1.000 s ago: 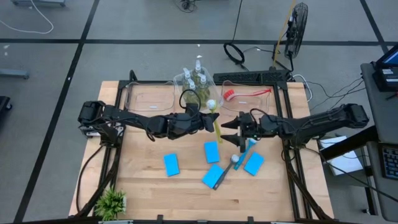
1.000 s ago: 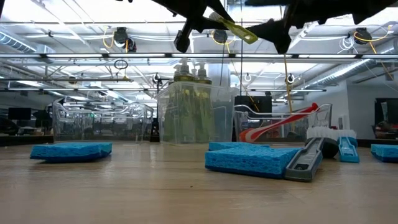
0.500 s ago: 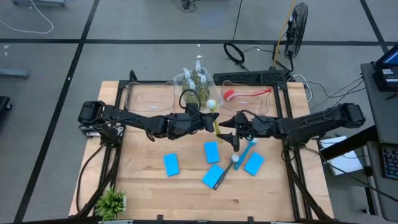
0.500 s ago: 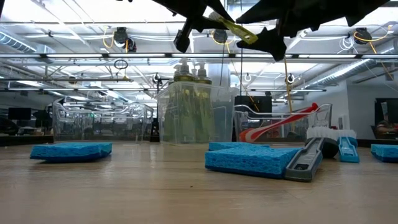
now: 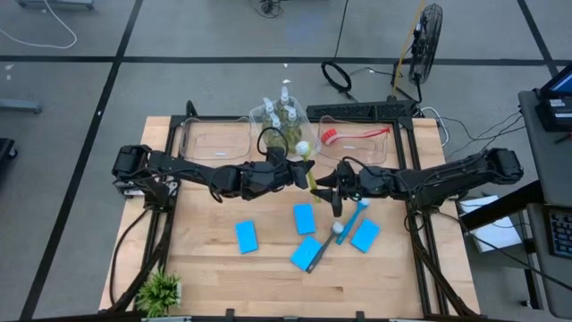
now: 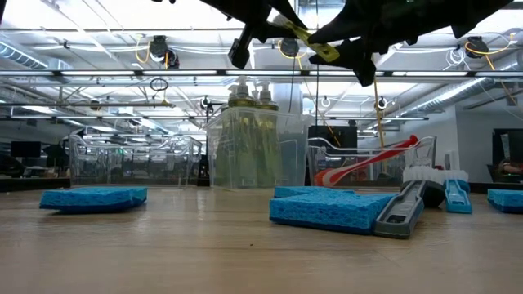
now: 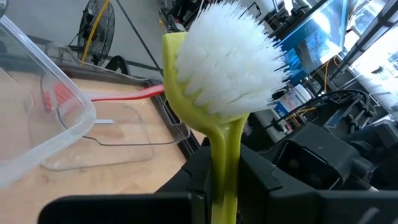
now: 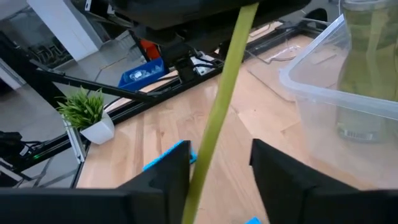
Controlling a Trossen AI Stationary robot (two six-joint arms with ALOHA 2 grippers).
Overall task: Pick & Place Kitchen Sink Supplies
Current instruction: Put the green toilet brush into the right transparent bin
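Note:
A yellow-green dish brush (image 5: pixel 309 174) with a white head (image 7: pixel 230 62) is held above the table's middle by my left gripper (image 5: pixel 301 176), which is shut on it. My right gripper (image 5: pixel 332 191) is open. Its fingers stand on either side of the handle's lower stretch (image 8: pixel 214 137); I cannot tell whether they touch it. Pump bottles (image 5: pixel 281 121) stand in a clear tub. A red brush (image 5: pixel 357 136) lies in the right tub. Several light-blue sponges (image 5: pixel 305 217) and a blue brush (image 5: pixel 350 217) lie on the table. My left gripper pinches the yellow-green brush's handle (image 7: pixel 224 168) just below the bristle head, between its two fingers. The fingers come level from the table's left and lie across the handle. The brush is lifted clear, head toward the far edge, its free end (image 6: pixel 325 51) slanting down.
An empty clear tub (image 5: pixel 214 139) sits at the far left, beside the bottle tub (image 6: pixel 257 151). A small potted plant (image 5: pixel 161 291) stands at the near left corner. A brush leans on a sponge (image 6: pixel 327 208) in the low view. Bare wood lies to the near left.
My right gripper has moved toward the table's left, up to the held brush, until its open fingers straddle the handle's lower stretch. The brush has kept its place in my left gripper.

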